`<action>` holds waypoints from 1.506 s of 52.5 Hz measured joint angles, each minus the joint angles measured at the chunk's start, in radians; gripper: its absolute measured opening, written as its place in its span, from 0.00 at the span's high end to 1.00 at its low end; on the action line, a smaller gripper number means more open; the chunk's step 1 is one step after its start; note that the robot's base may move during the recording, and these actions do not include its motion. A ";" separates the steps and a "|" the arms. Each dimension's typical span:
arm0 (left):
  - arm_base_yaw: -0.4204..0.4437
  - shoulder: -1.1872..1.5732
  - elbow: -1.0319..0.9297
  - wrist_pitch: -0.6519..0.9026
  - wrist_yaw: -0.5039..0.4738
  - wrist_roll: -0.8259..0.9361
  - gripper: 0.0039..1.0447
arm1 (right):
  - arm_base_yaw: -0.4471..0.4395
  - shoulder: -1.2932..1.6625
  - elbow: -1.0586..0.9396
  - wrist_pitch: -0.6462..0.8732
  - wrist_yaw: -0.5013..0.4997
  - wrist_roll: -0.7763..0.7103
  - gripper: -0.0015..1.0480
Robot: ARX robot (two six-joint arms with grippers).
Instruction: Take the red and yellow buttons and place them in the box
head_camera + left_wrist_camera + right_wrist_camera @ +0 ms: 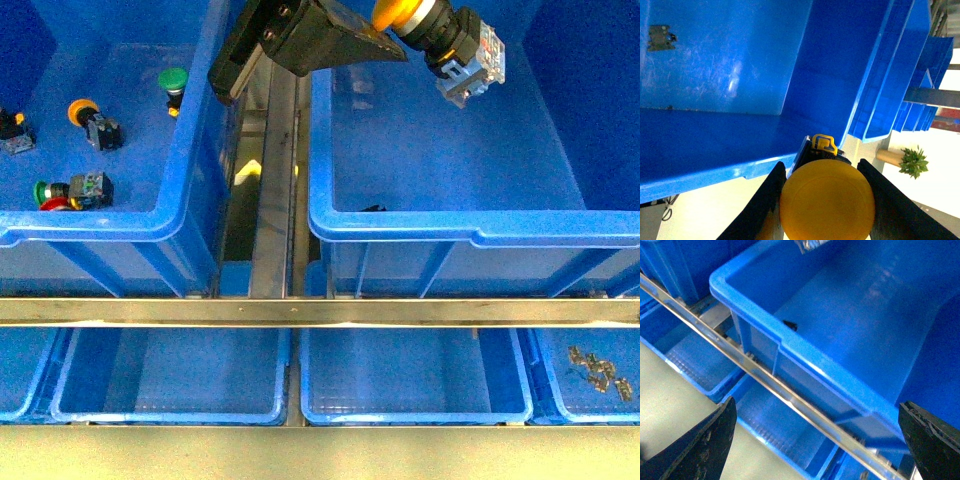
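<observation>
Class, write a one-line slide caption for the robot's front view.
Left gripper holds a yellow button above the right-hand box; other buttons lie in the bin to its left.

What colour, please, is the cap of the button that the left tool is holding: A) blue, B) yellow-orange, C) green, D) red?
B: the left tool is shut on a button whose round cap shows yellow-orange in the left wrist and front views.

bright overhead light | glare on rail (320, 310) | slight softness
</observation>
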 joint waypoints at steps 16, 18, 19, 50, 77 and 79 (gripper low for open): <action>0.006 0.000 0.010 -0.009 0.001 0.002 0.67 | 0.043 0.517 0.151 0.528 -0.043 -0.141 0.06; 0.006 0.000 0.010 -0.009 0.002 0.002 0.67 | 0.041 0.563 0.178 0.556 -0.043 -0.148 0.06; 0.006 0.000 0.010 -0.009 0.002 0.002 0.67 | 0.041 0.590 0.196 0.568 -0.045 -0.154 0.06; 0.003 0.004 0.023 -0.019 0.006 0.003 0.67 | 0.132 0.846 0.383 0.645 -0.058 -0.226 0.06; 0.000 0.015 0.033 -0.022 0.006 0.003 0.67 | 0.125 0.906 0.441 0.666 -0.048 -0.262 0.29; 0.000 0.015 0.033 -0.022 0.006 0.003 0.67 | 0.124 0.906 0.443 0.660 -0.051 -0.266 0.34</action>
